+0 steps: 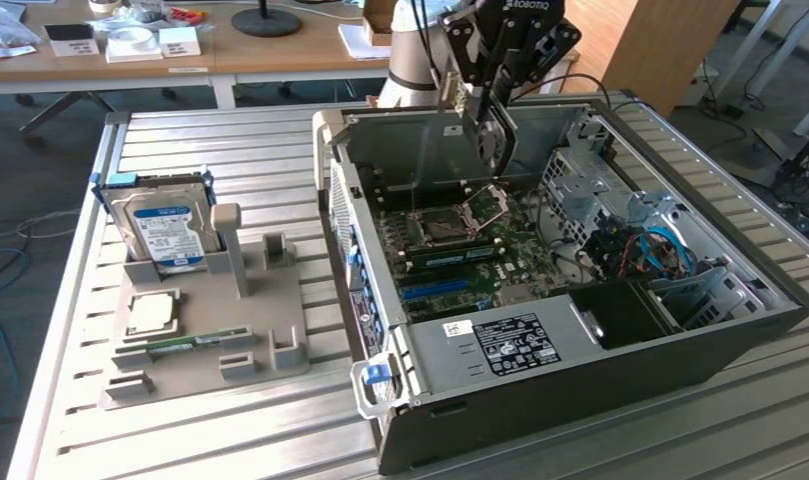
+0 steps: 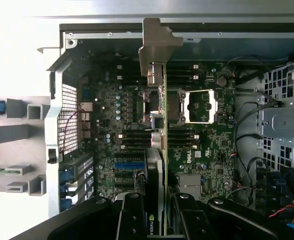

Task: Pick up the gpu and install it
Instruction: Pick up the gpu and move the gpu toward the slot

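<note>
My gripper (image 1: 495,95) hangs over the open computer case (image 1: 578,350), shut on the gpu (image 1: 491,135). In the exterior view the card hangs upright from the fingers, its lower edge above the motherboard (image 1: 464,245) near the CPU socket. The wrist view looks down the gpu (image 2: 163,145) edge-on, a thin green board with the black cooler on one face and a silver bracket (image 2: 156,47) at the far end. The black fingers (image 2: 132,217) clamp it on both sides, my gripper (image 2: 161,215) centred over it. A blue slot (image 2: 129,165) lies on the board below, beside the card.
To the exterior view's left of the case, a grey fixture (image 1: 244,330) holds a silver hard drive (image 1: 164,225), a CPU chip (image 1: 151,312) and a memory stick (image 1: 177,345). Cables (image 1: 658,250) and drive cages fill the case's right side. A wooden desk (image 1: 244,50) stands behind.
</note>
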`<state>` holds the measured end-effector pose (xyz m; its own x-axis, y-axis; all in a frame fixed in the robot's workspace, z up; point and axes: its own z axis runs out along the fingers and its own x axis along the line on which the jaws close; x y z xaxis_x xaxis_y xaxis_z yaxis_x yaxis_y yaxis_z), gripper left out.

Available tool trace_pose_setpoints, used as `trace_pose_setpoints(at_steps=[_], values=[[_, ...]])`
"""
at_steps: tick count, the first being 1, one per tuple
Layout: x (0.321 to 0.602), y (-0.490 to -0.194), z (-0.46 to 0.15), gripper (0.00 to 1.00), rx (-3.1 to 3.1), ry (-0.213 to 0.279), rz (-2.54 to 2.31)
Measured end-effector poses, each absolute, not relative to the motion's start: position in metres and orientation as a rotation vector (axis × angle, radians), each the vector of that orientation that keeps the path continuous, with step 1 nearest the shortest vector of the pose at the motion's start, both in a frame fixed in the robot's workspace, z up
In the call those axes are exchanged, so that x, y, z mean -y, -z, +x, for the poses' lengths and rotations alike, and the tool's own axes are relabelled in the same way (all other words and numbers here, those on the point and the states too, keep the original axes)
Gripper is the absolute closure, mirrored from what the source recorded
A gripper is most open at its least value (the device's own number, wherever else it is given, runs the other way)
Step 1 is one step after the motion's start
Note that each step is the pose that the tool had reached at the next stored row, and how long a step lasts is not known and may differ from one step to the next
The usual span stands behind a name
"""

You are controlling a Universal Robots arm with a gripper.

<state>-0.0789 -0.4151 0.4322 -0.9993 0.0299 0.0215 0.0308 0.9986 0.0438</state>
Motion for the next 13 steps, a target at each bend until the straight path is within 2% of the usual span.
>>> trace_pose_setpoints(at_steps=[13], values=[[0.4147, -0.4322, -0.0694, 0.73, 3.12, 0.069, -0.047]])
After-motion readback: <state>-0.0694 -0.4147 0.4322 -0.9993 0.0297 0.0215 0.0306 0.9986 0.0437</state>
